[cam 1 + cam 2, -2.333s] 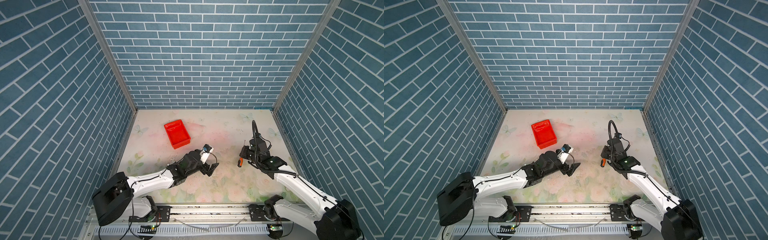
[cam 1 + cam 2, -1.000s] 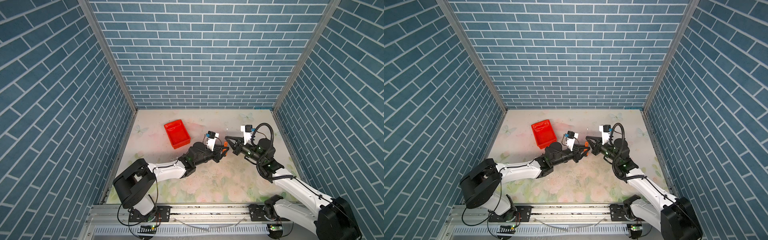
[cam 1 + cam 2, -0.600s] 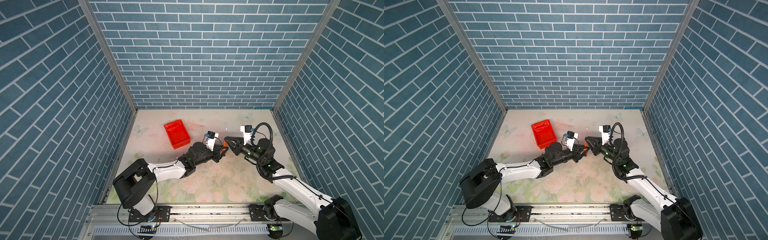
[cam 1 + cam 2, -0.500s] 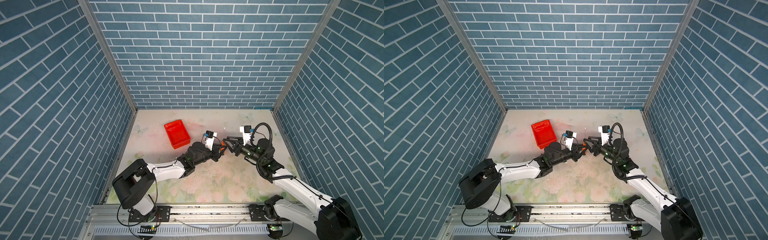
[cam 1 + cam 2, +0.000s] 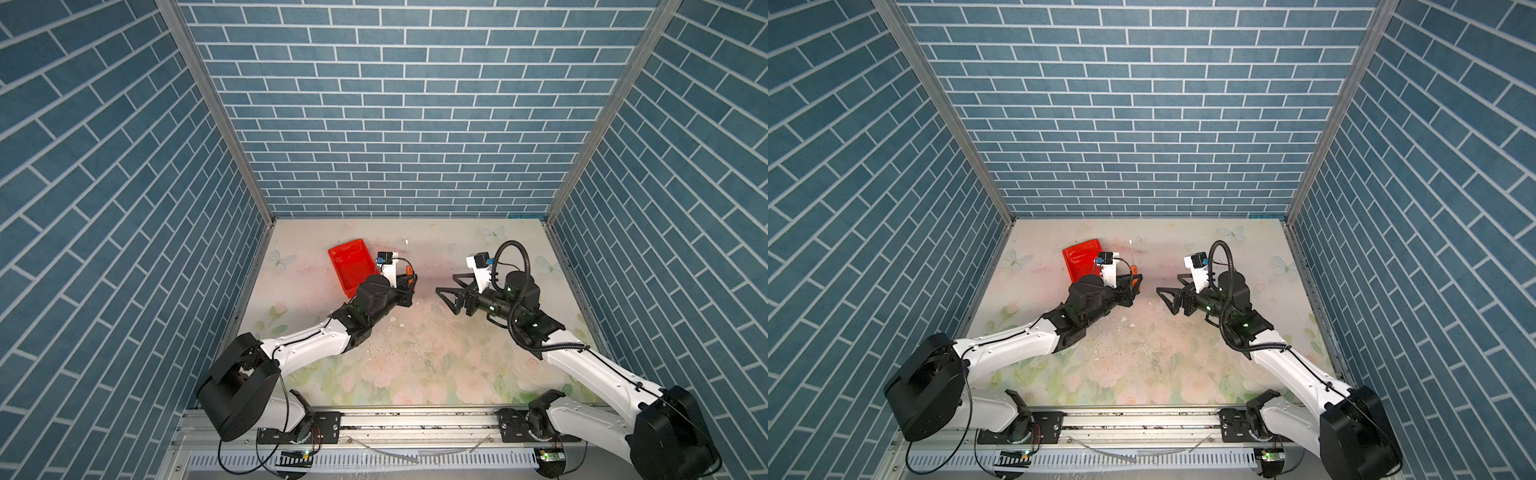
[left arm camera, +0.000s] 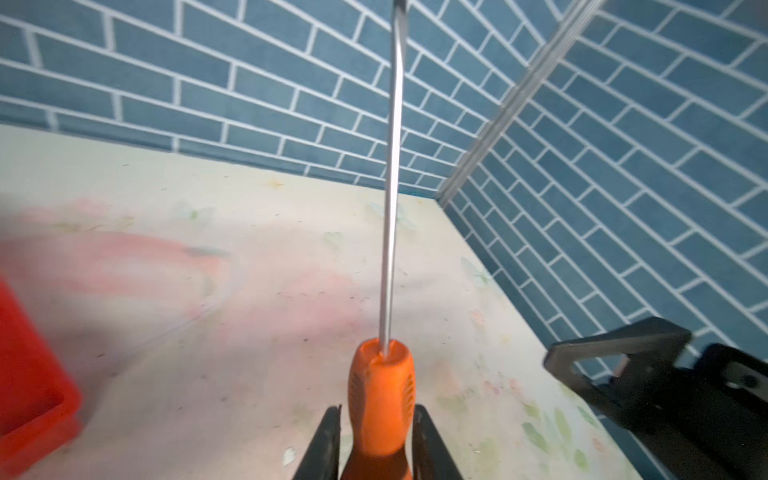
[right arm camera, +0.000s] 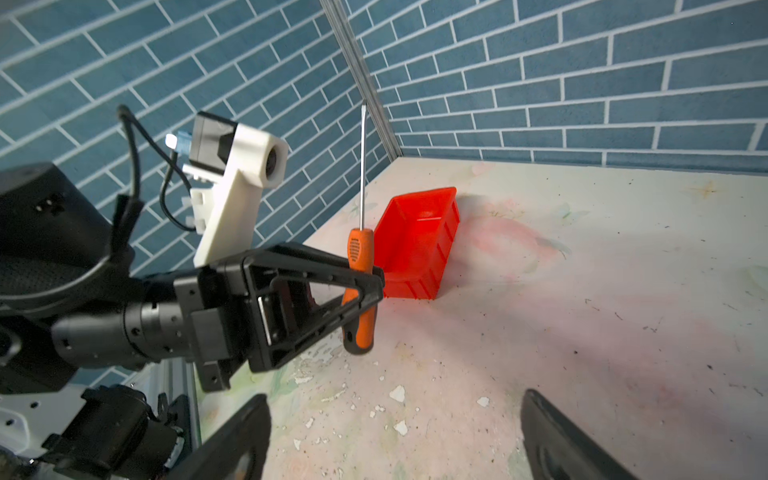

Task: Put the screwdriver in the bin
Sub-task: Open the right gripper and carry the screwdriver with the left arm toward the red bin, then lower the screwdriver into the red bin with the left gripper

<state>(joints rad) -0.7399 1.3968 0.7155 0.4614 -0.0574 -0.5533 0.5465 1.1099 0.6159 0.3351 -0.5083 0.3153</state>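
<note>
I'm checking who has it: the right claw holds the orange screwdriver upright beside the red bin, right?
No, the left claw holds the screwdriver upright beside the bin, as the right wrist view shows. The right claw is open and empty.

left tool (image 5: 409,289) pinched tight, right tool (image 5: 445,283) spread wide, both arms low, tips facing, apart
</note>
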